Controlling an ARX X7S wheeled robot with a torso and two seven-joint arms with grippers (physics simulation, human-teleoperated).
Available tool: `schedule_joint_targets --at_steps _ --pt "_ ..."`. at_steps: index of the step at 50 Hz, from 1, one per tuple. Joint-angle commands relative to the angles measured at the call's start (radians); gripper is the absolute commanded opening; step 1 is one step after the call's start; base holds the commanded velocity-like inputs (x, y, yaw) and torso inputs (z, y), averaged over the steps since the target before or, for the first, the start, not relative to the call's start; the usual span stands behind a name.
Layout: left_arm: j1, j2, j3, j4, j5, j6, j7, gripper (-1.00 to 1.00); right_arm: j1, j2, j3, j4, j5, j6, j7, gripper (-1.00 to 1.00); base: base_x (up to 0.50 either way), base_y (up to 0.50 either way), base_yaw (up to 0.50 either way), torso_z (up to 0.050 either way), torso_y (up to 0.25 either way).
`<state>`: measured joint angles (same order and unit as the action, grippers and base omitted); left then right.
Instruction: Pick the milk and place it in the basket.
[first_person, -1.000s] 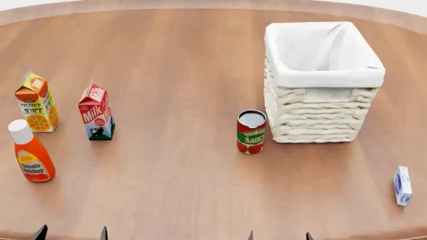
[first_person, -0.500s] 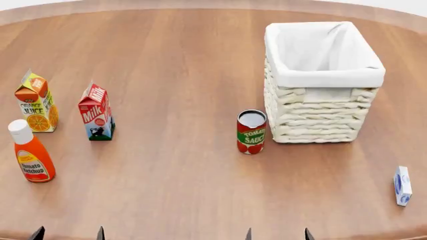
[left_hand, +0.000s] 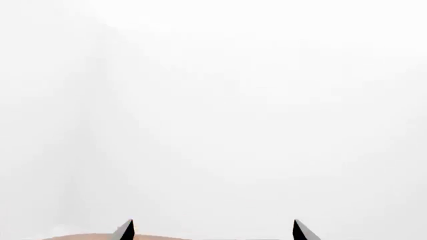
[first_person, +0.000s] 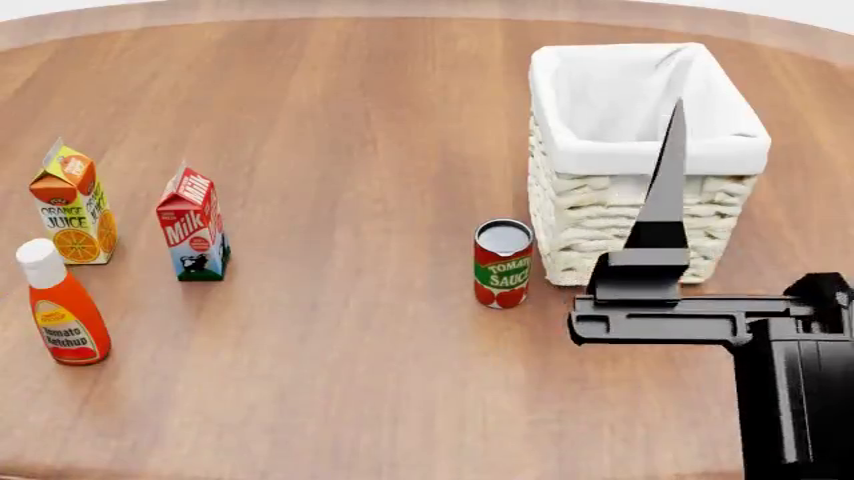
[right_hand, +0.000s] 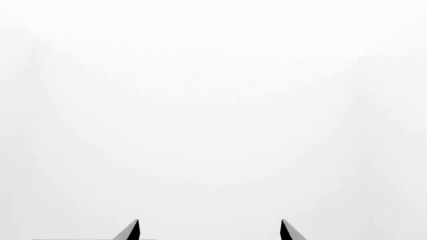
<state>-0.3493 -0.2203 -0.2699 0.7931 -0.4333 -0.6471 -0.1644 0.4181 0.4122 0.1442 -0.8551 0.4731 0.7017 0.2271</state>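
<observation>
While my right arm (first_person: 787, 370) fills the lower right of the head view, dark and blocky, one thin black finger (first_person: 663, 195) of it points straight up the frame and crosses the front wall and rim of the basket (first_person: 577, 225). Seen from that arm's own camera, my right gripper (right_hand: 208, 231) shows just two dark tips well apart against blank white, so the fingers are spread and hold nothing. On the other wrist camera my left gripper (left_hand: 212, 231) looks the same: two tips parted, nothing between them, a sliver of brown table (left_hand: 87, 237) at the edge.

At lower left of the head view a tomato ketchup bottle (first_person: 60, 312) stands upright, orange with a white cap. Right of centre a tomato sauce can (first_person: 503, 263) stands just beside the basket's near left corner.

Farther back on the left the milk (first_person: 194, 225) stands upright on the wooden table (first_person: 360, 120), red top, cow picture at its base, untouched and well apart from both of my grippers. An orange juice carton (first_person: 74, 205) stands near it, at the left edge of the frame.

Farthest, at upper right, the basket sits with its white liner folded over the rim; I see nothing inside but cloth.
</observation>
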Motion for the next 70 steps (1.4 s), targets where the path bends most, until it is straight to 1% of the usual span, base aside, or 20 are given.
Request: schedule_joint_targets --at_steps 1,4,6,13,22,45,53,59,70 --pt "-0.107 -0.126 -0.199 0.251 -0.232 -0.187 -0.117 1.0 0.052 0.374 0.114 -0.191 0.429 -0.049 0.352 1.0 0.0 0.0 0.0 0.0 0.0" --pt "-0.106 -0.144 -0.22 0.245 -0.256 -0.18 -0.14 1.0 0.017 0.42 0.155 -0.189 0.497 -0.134 0.384 1.0 0.0 0.0 0.0 0.0 0.0" --pt "-0.101 -0.151 -0.216 0.242 -0.257 -0.17 -0.145 1.0 0.006 0.441 0.162 -0.187 0.508 -0.161 0.398 1.0 0.0 0.0 0.0 0.0 0.0" --pt "-0.101 -0.165 -0.204 0.231 -0.258 -0.155 -0.162 1.0 -0.031 0.459 0.172 -0.178 0.502 -0.208 0.4 1.0 0.0 0.0 0.0 0.0 0.0" --pt "-0.098 -0.177 -0.192 0.223 -0.264 -0.145 -0.178 1.0 -0.048 0.464 0.134 -0.17 0.462 -0.221 0.393 1.0 0.0 0.07 0.0 0.0 0.0" --pt "-0.083 -0.196 -0.16 0.208 -0.26 -0.107 -0.2 1.0 -0.074 0.474 0.096 -0.155 0.435 -0.257 0.38 1.0 0.0 0.5 0.0 0.0 0.0" --pt "-0.082 -0.204 -0.156 0.205 -0.266 -0.098 -0.208 1.0 -0.074 0.476 0.086 -0.153 0.429 -0.264 0.382 1.0 0.0 0.02 0.0 0.0 0.0" --pt "-0.078 -0.211 -0.154 0.203 -0.268 -0.092 -0.215 1.0 -0.061 0.496 0.065 -0.148 0.43 -0.237 0.404 1.0 0.0 0.0 0.0 0.0 0.0" --pt "-0.078 -0.222 -0.154 0.203 -0.281 -0.086 -0.229 1.0 -0.077 0.5 0.067 -0.149 0.44 -0.261 0.392 1.0 0.0 0.0 0.0 0.0 0.0"
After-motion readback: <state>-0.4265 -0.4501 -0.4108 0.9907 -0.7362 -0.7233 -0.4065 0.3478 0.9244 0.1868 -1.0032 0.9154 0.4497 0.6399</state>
